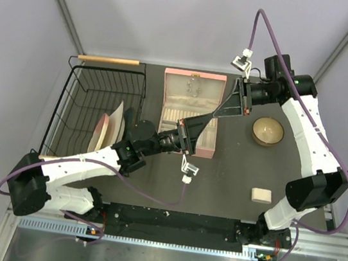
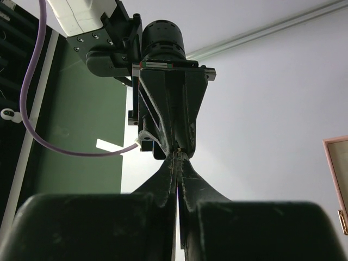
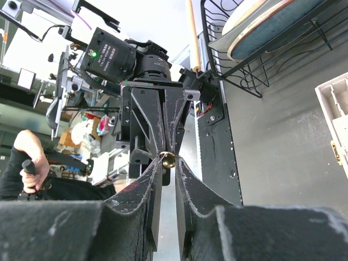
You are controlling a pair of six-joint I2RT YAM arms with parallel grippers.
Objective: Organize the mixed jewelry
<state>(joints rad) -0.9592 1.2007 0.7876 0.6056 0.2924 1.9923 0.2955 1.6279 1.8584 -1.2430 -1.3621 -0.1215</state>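
My two grippers meet tip to tip in the air above the open pink jewelry box (image 1: pixel 195 75). A tiny gold bead-like piece (image 3: pixel 168 159) sits exactly where the tips meet; it shows only as a speck in the left wrist view (image 2: pixel 177 148). My left gripper (image 1: pixel 209 118) is pinched nearly flat on it. My right gripper (image 1: pixel 216 114) has its fingertips against both sides of the bead, a bead's width apart. Thin silvery chains (image 1: pixel 193 89) lie in the box's open lid.
A round wooden bowl (image 1: pixel 268 131) stands right of the box. A black wire basket (image 1: pixel 102 88) with plates (image 1: pixel 110 131) is at the left. A small beige block (image 1: pixel 261 195) lies at the front right. A person sits beyond the table (image 3: pixel 22 163).
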